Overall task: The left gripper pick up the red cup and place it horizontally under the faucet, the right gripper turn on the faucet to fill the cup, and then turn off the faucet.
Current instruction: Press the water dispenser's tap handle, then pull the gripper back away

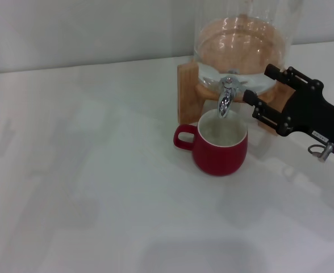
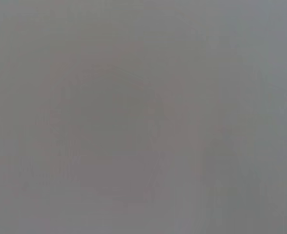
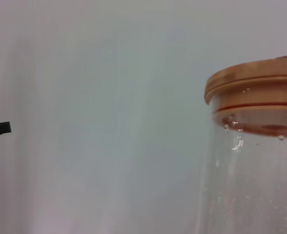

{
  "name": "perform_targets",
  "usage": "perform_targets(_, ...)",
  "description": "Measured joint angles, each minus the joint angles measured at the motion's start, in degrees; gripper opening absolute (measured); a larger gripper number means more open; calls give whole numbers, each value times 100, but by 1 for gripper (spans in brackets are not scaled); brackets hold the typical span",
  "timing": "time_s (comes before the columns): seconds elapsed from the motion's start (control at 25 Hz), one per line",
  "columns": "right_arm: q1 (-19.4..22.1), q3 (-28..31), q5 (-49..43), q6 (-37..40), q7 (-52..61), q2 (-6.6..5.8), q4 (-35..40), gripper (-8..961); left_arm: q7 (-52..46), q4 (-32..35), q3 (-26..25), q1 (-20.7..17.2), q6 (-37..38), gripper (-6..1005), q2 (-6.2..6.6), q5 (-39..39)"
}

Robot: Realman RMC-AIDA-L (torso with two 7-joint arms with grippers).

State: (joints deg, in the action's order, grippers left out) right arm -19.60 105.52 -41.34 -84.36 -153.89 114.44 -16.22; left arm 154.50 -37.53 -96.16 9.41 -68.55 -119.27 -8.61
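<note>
White counter fills most of the head view. At its far side — glass jar on a wooden stand, water in the bottom; the right wrist view shows its wooden lid and beaded wall. Right gripper reaches in from the right, fingers apart, tips beside the faucet at its lever side (contact can't be made out). Red cup stands upright on the counter directly below the spout, handle toward the robot's left. Left gripper is out of sight — left wrist view shows only blank grey.
</note>
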Motion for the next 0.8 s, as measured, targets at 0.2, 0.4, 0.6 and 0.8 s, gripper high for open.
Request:
perform_targets(0.2, 5, 61, 1, 0, -1, -13, 14, 611, 1, 0, 0, 0, 0, 852, 0, 0)
perform_targets(0.4, 13, 130, 2, 0, -7, -20, 27, 610, 1, 0, 0, -7, 0, 852, 0, 0)
perform_targets(0.6, 17, 136, 5, 34, -10, -28, 32, 610, 2, 0, 0, -7, 0, 852, -3, 0)
perform_targets(0.8, 18, 185, 6, 83, -10, -30, 29, 610, 2, 0, 0, -1, 0, 852, -9, 0)
